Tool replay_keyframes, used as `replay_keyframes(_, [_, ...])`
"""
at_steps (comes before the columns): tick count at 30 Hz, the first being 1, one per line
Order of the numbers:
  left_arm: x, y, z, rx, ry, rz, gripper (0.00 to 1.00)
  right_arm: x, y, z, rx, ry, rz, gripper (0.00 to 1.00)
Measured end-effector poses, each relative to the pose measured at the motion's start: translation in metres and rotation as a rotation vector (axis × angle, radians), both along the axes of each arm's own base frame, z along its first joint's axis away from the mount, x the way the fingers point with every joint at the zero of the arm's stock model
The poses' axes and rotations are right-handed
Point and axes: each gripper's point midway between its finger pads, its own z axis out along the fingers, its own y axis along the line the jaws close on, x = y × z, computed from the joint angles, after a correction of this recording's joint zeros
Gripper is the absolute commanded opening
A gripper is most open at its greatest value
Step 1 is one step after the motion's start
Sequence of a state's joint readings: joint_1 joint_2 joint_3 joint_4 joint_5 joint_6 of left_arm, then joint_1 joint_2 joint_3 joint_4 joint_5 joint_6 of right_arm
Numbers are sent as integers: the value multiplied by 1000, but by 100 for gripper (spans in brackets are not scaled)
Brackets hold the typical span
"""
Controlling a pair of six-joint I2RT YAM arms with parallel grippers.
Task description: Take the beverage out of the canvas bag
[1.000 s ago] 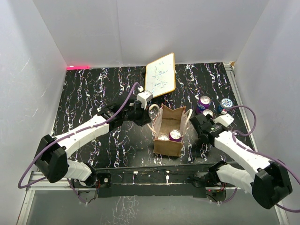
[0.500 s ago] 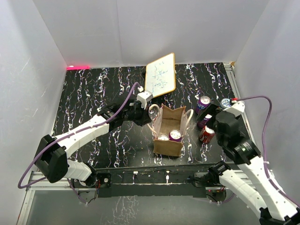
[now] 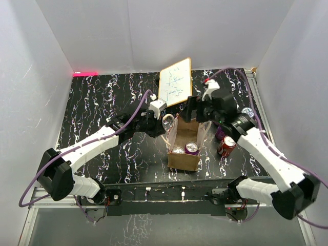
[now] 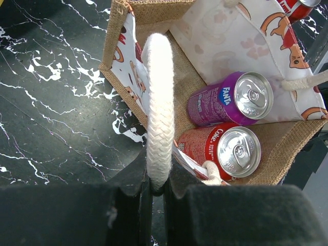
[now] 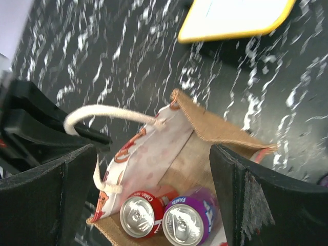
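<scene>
Toward the six o'clock edge of the black marbled table (image 3: 102,102) stands the canvas bag (image 3: 183,161), upright with its mouth open, and the beverages are inside it. Two cans sit side by side at the bottom, tops up: a purple Fanta can (image 4: 230,100) and a red Coke can (image 4: 225,151). In the top view the purple one (image 3: 191,148) lies at three o'clock of the red one (image 3: 178,150), the two touching or nearly so. The left gripper (image 3: 165,123) reaches in from the bag's ten o'clock and is clamped on a white rope handle (image 4: 159,102). The left wrist view shows its fingers pressed together on the braid, with the bag's burlap wall (image 4: 154,7) and printed lining beyond it. The right gripper (image 3: 192,108) hovers above the bag's twelve o'clock end with its fingers spread wide apart and nothing between them. Its wrist camera looks down past the burlap flap (image 5: 215,125) at both cans, red (image 5: 137,215) and purple (image 5: 184,225), framed between the parted fingers of the gripper (image 5: 151,151). A wood-framed whiteboard (image 3: 175,82) leans at twelve o'clock of the bag. Another red can (image 3: 226,146) sits on the table at the bag's three o'clock, apart from it. A blue can (image 3: 248,112) shows at two o'clock, partly hidden by the right arm.
</scene>
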State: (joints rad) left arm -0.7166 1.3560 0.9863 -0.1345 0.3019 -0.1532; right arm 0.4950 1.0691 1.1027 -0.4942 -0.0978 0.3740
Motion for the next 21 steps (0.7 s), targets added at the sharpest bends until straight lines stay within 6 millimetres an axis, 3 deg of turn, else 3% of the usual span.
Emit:
replay_keyframes(3, [0,0,1,-3,-3,0,0,-6,22,-37,-39,122,64,95])
replay_keyframes(7, [0,0,3,-5,-6,0,0,-24,35,-53,-84,179,110,95])
replay_keyframes(11, [-1,1,3,-5,-6,0,0,-30,29,-66,-125,212,82,95])
replay_keyframes(17, [-1,0,3,-6,-6,0,0,-46,12,-106,-198,323,38,95])
replay_keyframes(21, [-1,0,3,-6,-5,0,0,-52,9,-114,-214,350,30,94])
